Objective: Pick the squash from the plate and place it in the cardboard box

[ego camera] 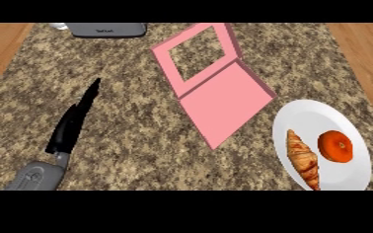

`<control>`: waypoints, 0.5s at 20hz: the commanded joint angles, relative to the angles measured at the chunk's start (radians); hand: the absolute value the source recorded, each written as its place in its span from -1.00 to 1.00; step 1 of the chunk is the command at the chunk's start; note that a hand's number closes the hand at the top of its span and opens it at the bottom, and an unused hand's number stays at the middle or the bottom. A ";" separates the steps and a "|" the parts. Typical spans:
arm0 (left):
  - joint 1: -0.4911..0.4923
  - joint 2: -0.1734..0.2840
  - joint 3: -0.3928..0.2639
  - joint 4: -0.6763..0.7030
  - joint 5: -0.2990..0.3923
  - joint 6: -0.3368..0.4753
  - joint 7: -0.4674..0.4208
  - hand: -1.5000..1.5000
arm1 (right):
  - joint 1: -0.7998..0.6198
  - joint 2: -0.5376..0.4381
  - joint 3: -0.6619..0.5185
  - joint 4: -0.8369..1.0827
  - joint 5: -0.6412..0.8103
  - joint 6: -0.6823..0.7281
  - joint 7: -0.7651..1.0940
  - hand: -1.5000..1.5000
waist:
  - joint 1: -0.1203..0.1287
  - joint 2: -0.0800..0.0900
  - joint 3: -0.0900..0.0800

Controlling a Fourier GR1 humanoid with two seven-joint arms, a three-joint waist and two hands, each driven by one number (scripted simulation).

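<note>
Left hand relaxed, fingers straight, far left of squash on plate.

At seven o'clock, the left hand shows slim, glossy black fingers. Its forearm is a grey, rounded casing with a faint circular marking.

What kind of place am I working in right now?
Probably a kitchen counter: a speckled stone-look counter top, a white plate bearing a croissant and an orange squash, and a grey appliance at the far edge.
</note>
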 commanded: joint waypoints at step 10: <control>-0.057 -0.037 0.117 0.102 -0.054 -0.090 -0.029 0.00 | -0.196 0.038 0.067 0.032 0.224 0.074 0.236 -1.00 | 0.003 0.000 0.001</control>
